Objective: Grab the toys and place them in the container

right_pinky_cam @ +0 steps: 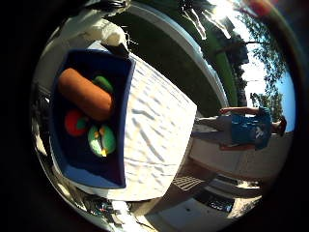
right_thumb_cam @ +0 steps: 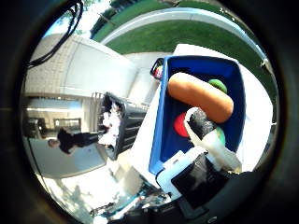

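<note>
Inside the blue container (right_pinky_cam: 126, 121) lie 4 toys (right_pinky_cam: 86, 94); above it, the robot hand (right_thumb_cam: 212, 140) hangs empty, fingers relaxed.

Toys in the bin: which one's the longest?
The orange sausage-shaped toy, lying across the blue container. The red toy and the green toys beside it are small and roundish.

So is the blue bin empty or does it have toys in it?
It has toys. Inside the blue bin lie a long orange toy, a red one and two green ones.
</note>
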Robot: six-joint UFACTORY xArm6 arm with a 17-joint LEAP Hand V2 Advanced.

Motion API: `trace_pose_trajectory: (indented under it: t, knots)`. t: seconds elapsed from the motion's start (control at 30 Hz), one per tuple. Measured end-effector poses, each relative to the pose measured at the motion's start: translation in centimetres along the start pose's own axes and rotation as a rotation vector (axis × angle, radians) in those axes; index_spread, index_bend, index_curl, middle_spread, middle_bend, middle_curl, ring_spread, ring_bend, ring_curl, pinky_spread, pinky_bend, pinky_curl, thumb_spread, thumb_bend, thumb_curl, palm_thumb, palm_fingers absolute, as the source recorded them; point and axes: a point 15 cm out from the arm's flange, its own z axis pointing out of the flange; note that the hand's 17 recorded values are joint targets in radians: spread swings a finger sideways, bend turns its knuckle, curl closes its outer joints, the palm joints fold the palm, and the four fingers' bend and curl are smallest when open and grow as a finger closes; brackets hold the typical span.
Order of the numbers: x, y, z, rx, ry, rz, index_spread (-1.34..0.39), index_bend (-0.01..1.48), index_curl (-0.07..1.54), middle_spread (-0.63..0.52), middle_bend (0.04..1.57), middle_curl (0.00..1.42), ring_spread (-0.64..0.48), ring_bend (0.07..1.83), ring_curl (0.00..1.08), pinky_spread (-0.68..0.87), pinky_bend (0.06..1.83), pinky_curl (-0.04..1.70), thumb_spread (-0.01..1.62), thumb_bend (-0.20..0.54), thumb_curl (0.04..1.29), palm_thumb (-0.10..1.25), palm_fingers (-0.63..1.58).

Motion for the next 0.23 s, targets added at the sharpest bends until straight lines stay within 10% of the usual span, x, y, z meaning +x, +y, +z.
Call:
trace_pose_trajectory:
  t: [0.23]
  knots:
    - [1.3, 7.3, -7.4, -0.035, 0.000, 0.022, -0.39, 0.20, 0.35, 0.15, 0.13, 0.27, 0.33, 0.38, 0.30, 0.50, 0.72, 0.37, 1.13, -0.022, 0.43, 0.76, -0.06]
